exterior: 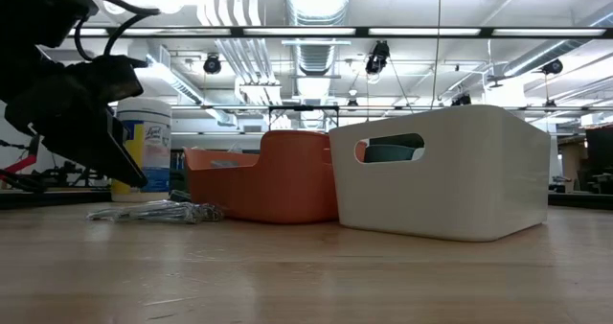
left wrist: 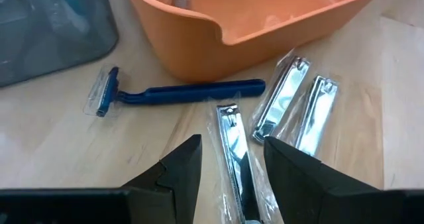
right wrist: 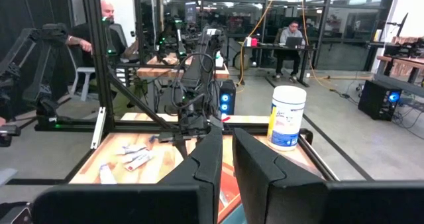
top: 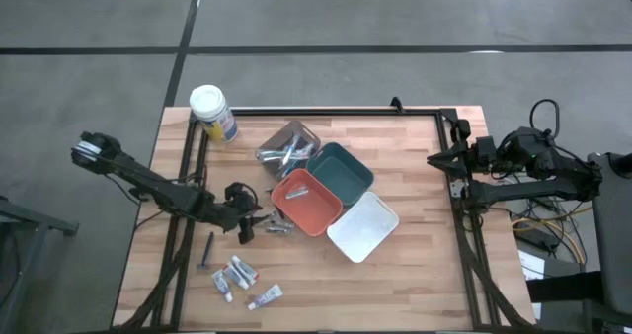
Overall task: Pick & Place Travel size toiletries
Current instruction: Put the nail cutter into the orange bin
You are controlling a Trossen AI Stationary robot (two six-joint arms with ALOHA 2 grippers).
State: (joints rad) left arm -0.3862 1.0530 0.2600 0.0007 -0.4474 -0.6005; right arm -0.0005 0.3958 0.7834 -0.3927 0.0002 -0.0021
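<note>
Three wrapped silver nail clippers (top: 277, 225) lie on the wooden table against the near-left side of the orange tray (top: 306, 202). My left gripper (left wrist: 232, 174) is open and slants down over them. Its fingers stand on either side of the nearest clipper (left wrist: 230, 141) and are not seen touching it. A blue razor (left wrist: 180, 93) lies beside the clippers. Small white tubes (top: 237, 275) and a dark razor (top: 207, 249) lie nearer the table's front left. My right gripper (right wrist: 227, 159) waits raised at the right edge, its fingers almost together.
A teal tray (top: 340, 170), a white tray (top: 362, 226) and a clear tray (top: 288, 144) holding items cluster round the orange one. A white-lidded canister (top: 212, 114) stands at the far left corner. Bare wood lies right of the trays.
</note>
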